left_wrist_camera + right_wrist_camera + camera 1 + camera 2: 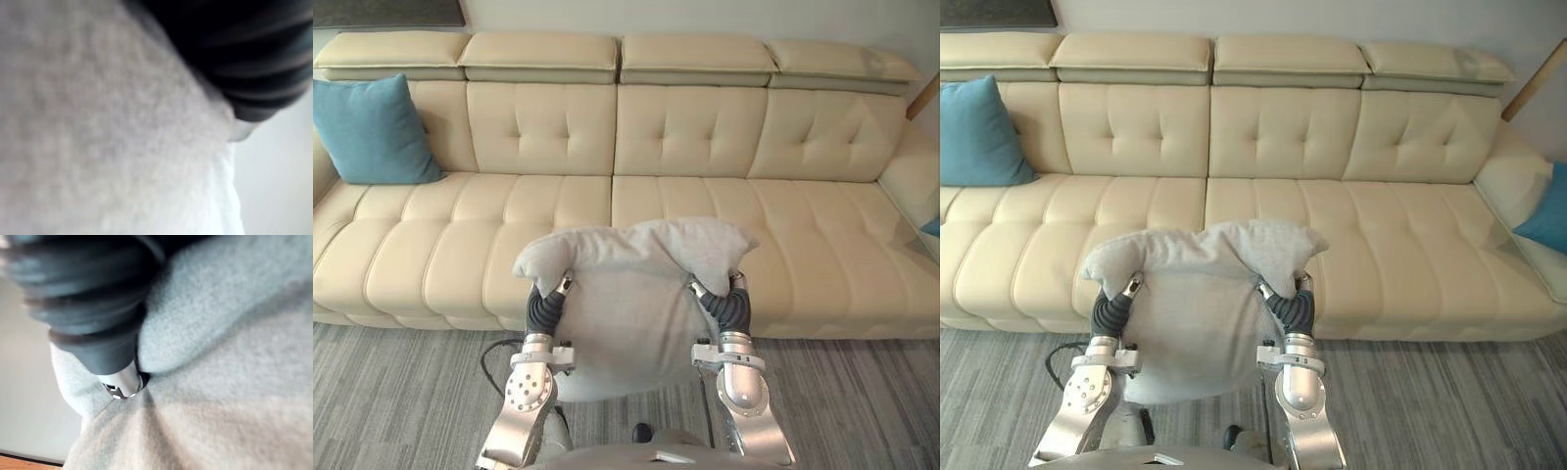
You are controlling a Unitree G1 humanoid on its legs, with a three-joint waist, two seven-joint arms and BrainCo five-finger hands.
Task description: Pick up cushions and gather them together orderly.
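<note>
I hold a grey cushion (631, 294) upright in the air in front of the sofa, one hand on each side. My left hand (544, 308) grips its left edge and my right hand (729, 305) its right edge. On each side a thumb lies on the front and the fingers are hidden behind the fabric. The cushion's top corners droop over both hands. In the right wrist view a silver finger (122, 382) presses into a fold of the cushion (234, 382). A blue cushion (372, 132) leans on the sofa's far left backrest. Another blue cushion (1547, 211) lies at the sofa's right end.
The long cream leather sofa (705, 196) spans the view, its middle seats bare. Grey carpet (391, 392) runs along its front, below the held cushion.
</note>
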